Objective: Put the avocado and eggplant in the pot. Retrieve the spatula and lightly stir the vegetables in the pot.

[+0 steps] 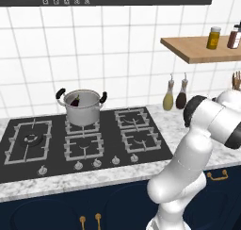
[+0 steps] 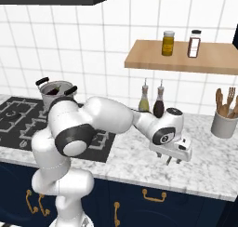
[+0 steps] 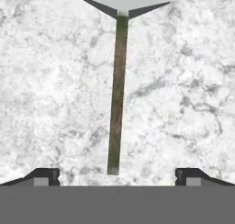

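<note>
The spatula [image 3: 117, 94] lies flat on the marble counter, its thin brownish handle running toward my gripper and its pale grey blade at the far end. My gripper [image 3: 117, 175] hangs open just above the handle's near end, one fingertip on each side and nothing between them. In the right base view the gripper [image 2: 173, 162] points down over the counter to the right of the stove. The steel pot [image 1: 82, 107] with black loop handles stands on a rear burner, and the dark purple eggplant [image 1: 75, 101] rests inside it. The avocado is hidden from view.
The black gas stove [image 1: 141, 144] takes up the counter's left part. Two bottles [image 2: 151, 99] stand against the tiled wall. A wooden shelf [image 2: 186, 58] carries two jars. A grey utensil holder [image 2: 224, 123] stands at the right.
</note>
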{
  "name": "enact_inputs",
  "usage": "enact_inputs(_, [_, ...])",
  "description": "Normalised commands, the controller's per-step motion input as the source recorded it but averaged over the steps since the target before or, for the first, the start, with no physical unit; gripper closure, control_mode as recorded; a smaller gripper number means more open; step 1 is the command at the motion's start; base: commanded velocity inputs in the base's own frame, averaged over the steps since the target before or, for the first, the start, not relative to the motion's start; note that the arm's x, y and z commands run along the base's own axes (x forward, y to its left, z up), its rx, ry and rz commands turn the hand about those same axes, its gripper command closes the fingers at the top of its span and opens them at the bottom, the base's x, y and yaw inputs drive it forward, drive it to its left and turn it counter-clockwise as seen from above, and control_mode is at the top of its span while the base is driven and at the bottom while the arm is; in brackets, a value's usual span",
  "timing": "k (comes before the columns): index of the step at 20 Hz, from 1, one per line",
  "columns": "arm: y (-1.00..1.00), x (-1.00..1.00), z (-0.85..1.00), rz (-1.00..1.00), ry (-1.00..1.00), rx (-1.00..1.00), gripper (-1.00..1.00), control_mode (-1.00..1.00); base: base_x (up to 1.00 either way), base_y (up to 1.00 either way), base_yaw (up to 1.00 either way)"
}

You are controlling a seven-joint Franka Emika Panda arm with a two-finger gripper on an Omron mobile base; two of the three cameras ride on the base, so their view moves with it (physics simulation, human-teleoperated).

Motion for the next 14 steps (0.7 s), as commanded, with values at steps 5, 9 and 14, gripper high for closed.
enact_inputs(5, [-0.08, 0.32, -0.35, 0.12, 0.06, 0.10, -1.00, -1.00, 0.00, 0.00, 0.00])
enact_inputs(9, [-0.07, 0.44, -0.23, 0.09, 0.04, 0.07, -1.00, -1.00, 0.00, 0.00, 0.00])
enact_inputs(14, [-0.12, 0.15, -0.26, 0.02, 0.04, 0.01, 1.00, -1.00, 0.00, 0.00, 0.00])
